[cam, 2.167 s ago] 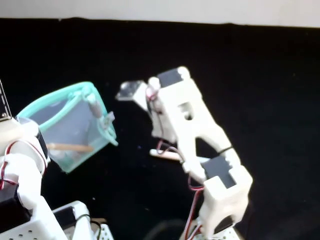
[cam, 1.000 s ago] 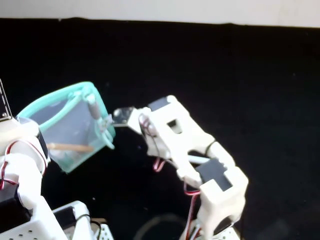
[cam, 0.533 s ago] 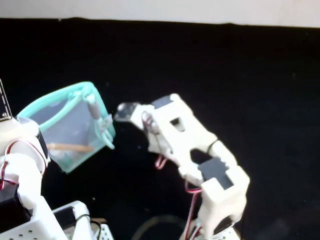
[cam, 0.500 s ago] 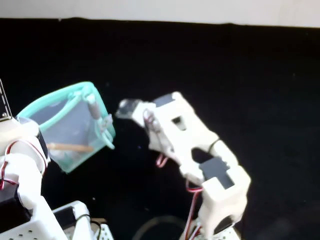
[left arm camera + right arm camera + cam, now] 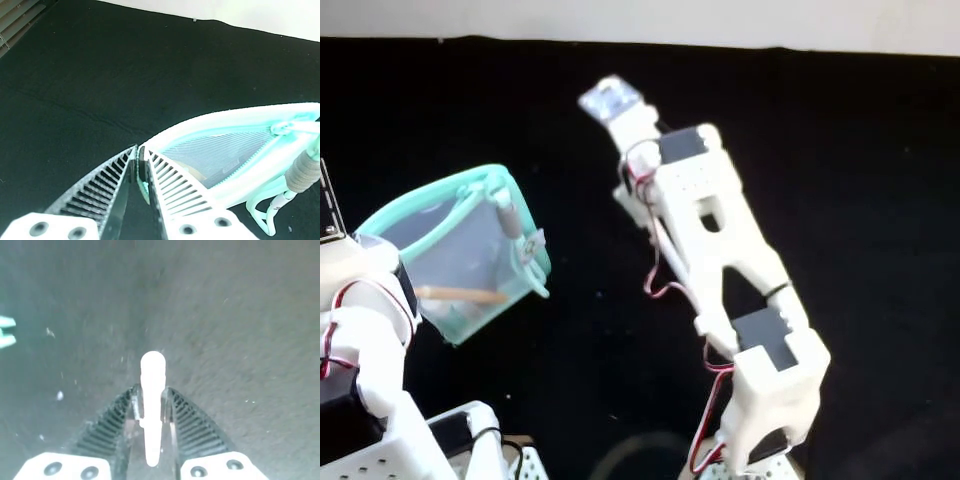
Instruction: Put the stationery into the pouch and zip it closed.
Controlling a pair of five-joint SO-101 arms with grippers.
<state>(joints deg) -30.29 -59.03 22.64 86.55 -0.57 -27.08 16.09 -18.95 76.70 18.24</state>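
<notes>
Teal-rimmed translucent pouch (image 5: 470,250), mouth gaping, was held at the left of the black table (image 5: 840,160) by the left gripper (image 5: 140,159), whose jaws were pressed together on the pouch rim. Through the clear wall, a tan wooden stick (image 5: 460,294) lay inside. Out over the table, the right gripper (image 5: 151,390) pinched a white pen-like item (image 5: 152,367) between its jaws, apart from the pouch and beyond its zip pull (image 5: 533,243).
</notes>
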